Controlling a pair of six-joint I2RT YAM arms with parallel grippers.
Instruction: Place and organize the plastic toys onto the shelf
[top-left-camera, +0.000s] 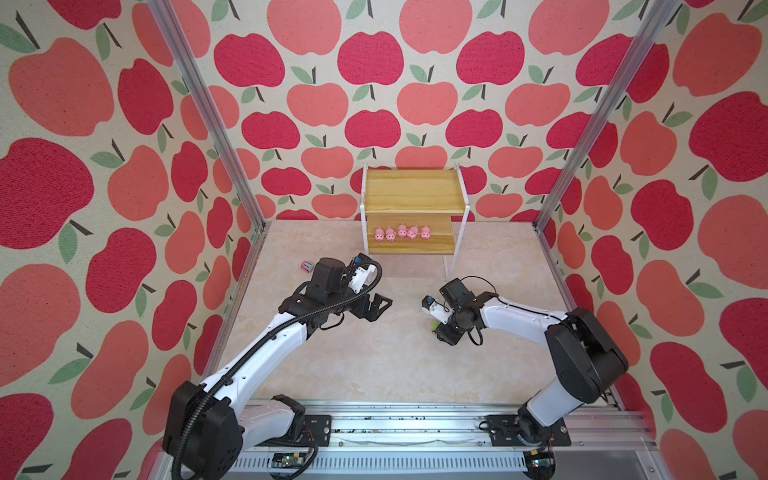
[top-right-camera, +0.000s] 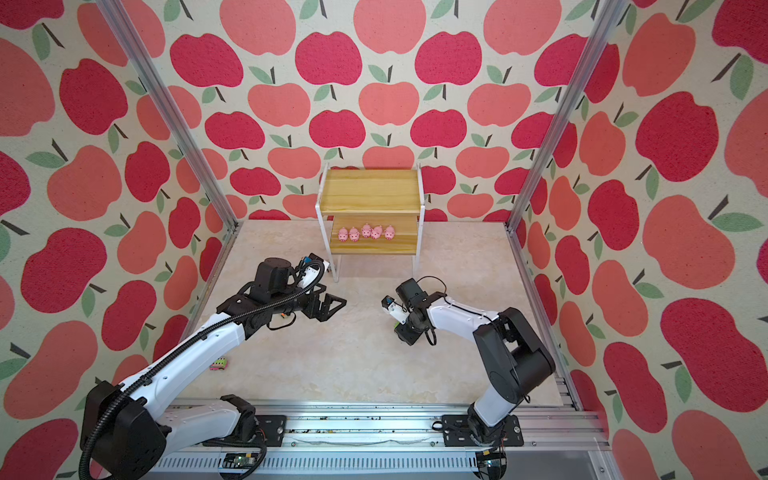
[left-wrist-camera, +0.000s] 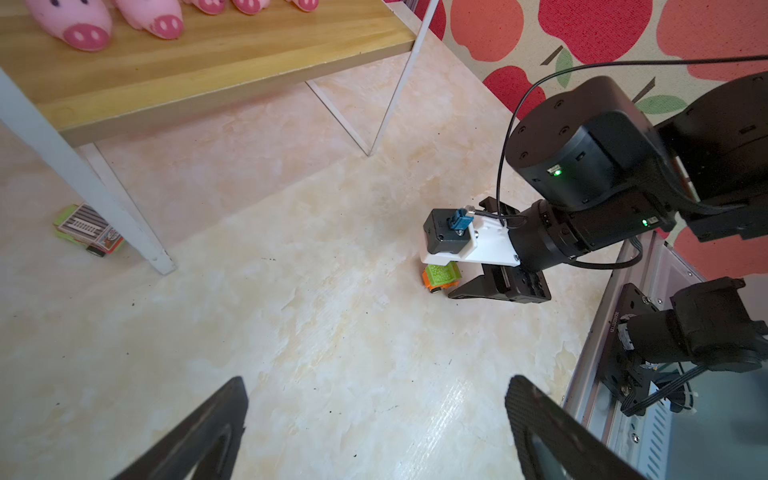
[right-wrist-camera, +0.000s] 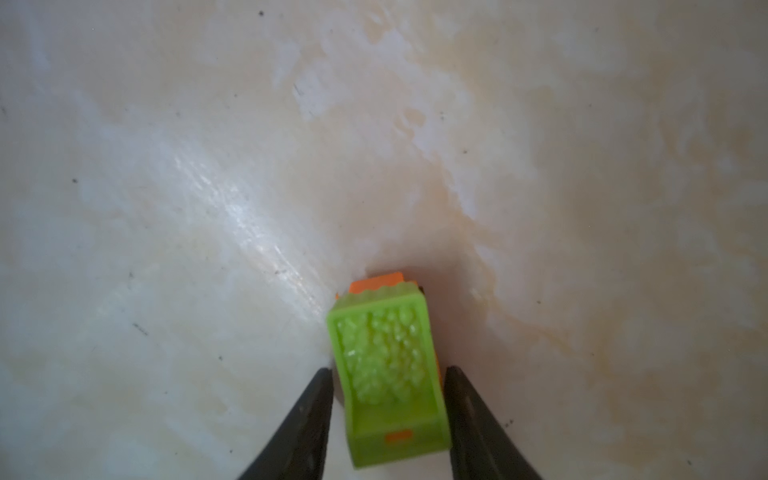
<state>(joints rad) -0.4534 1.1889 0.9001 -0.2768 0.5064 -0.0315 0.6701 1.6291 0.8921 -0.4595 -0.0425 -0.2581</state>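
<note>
Top views — five pigs — lower shelf

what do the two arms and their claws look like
white shells, black joints on both. left arm carries a ribbed black conduit; right arm thin black wires, a green light, and a white camera mount with a blue plug. left claw and right claw: black tapered fingers

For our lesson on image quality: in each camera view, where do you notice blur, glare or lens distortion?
Right wrist view: the green and orange truck and the dark fingers beside it are soft, too close to the lens; a glare streak crosses the table. Left wrist view: the pigs are sharp. Both top views: even light, wide-angle stretch toward the edges, shelf crisp.
</note>
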